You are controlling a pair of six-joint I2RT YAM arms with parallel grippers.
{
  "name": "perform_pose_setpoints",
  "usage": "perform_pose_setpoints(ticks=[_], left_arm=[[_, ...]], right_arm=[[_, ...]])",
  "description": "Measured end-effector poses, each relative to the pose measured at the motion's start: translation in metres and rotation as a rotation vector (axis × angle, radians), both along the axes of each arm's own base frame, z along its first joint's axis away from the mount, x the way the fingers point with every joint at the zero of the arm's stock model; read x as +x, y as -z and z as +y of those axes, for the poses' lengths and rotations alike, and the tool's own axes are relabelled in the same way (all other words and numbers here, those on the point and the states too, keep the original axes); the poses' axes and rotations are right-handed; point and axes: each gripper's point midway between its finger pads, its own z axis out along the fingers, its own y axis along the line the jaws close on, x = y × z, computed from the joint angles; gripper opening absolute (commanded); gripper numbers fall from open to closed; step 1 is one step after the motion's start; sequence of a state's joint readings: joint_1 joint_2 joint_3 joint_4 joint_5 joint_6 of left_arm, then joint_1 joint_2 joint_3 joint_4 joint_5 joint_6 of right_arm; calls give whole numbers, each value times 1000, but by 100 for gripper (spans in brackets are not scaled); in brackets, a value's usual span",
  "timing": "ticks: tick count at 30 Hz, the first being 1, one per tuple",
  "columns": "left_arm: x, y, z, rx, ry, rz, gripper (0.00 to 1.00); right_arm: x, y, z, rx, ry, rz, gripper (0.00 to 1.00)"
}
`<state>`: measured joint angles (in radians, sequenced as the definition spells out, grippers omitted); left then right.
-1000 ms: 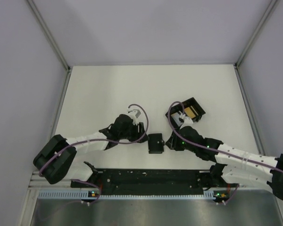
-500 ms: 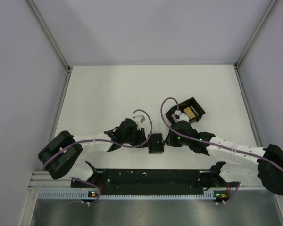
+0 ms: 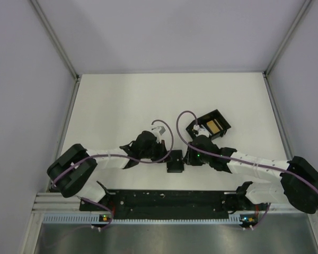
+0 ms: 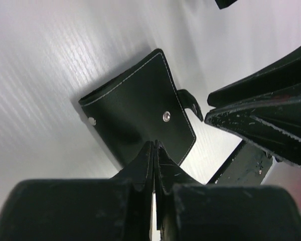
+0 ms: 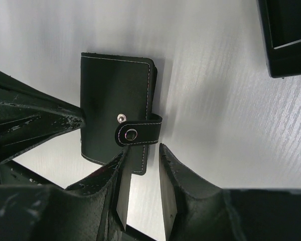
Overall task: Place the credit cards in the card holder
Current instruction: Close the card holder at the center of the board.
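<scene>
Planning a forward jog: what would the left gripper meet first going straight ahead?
The card holder: the left gripper has its closed tips right at the holder's near edge, possibly touching; depth is unclear.

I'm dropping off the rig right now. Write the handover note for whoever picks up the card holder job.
Left claw: shut, tips at the card holder's edge; grip unconfirmed.
Right claw: open, straddling the holder's opposite corner, by the unsnapped strap.
Holder lies folded on the table between both claws; open black box beyond the right one.
Done: nothing loaded that I can see. Left: open holder, find cards, insert.
</scene>
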<state>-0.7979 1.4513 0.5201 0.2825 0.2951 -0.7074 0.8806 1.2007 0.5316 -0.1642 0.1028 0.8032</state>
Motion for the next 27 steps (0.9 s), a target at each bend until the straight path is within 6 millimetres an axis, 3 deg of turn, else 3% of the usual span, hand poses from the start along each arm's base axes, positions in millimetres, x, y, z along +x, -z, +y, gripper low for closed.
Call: perform_pose_setpoints(ticks=[8,27], left_arm=[[1,13,-12,0,21,33,0],[3,14,-18,-20,20,26,0]], right_arm=[[3,-3,3,4,-5,-11,22],[12,-1,1,-9,-2,-9,9]])
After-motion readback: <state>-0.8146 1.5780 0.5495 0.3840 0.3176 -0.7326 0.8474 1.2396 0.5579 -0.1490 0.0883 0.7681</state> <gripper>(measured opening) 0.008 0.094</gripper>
